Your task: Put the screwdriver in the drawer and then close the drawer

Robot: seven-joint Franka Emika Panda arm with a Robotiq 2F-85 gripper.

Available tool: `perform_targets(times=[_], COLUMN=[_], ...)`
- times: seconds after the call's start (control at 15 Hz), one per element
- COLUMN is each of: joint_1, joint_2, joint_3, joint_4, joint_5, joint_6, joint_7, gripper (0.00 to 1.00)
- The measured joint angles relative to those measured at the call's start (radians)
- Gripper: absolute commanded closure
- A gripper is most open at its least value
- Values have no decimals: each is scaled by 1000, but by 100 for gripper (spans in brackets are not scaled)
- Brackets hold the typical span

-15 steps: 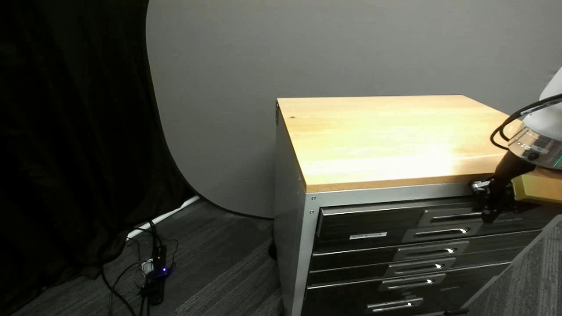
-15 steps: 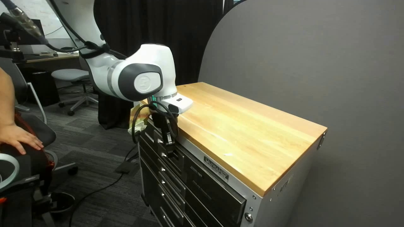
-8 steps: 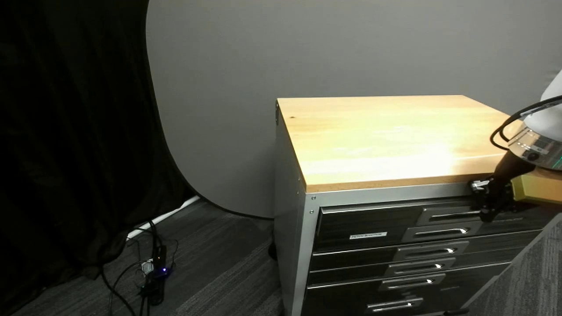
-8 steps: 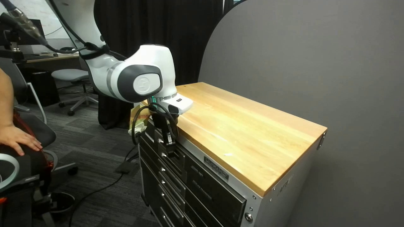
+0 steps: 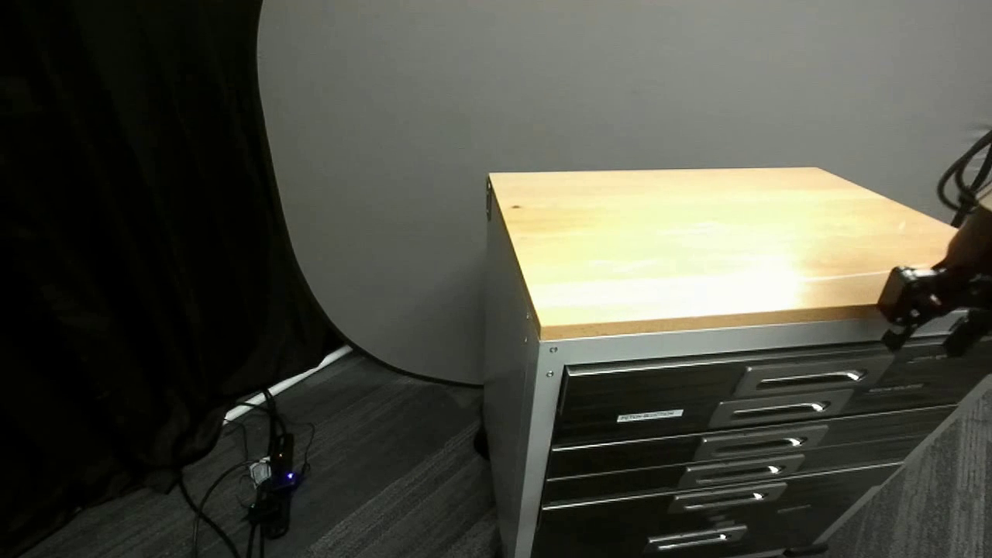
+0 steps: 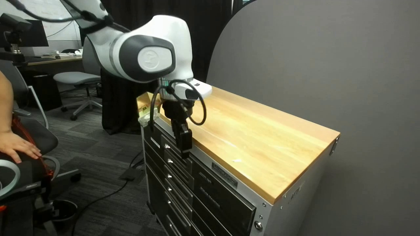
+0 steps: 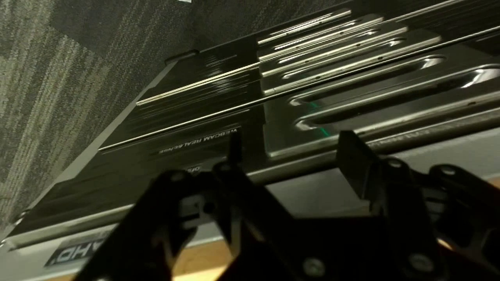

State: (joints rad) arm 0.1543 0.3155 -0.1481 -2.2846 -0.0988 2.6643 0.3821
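Have the gripper [image 7: 291,144] near the front edge of the wooden tabletop [image 5: 659,225], with the jaws spread and a wide gap between them in the wrist view. Find the drawer [image 5: 666,384] uppermost in the grey cabinet [image 5: 511,403], just under the tabletop — closed in both exterior views, with its silver handle [image 5: 810,380] near the gripper. Also see a swivel chair [image 6: 75,78] in an exterior view — well apart from the cabinet.

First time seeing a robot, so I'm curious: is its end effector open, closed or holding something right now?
End effector: open, holding nothing.
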Motion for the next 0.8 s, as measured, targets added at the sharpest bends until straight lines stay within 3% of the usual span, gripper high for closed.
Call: perform_targets(times=[0.47, 0.8], joint_1=[-86, -88], joint_2=[-290, -358], joint_3=[108, 133], joint_4=[21, 74], joint_5=[124, 142], joint_6=[-472, -730], joint_7=[-365, -505], gripper=[0, 0])
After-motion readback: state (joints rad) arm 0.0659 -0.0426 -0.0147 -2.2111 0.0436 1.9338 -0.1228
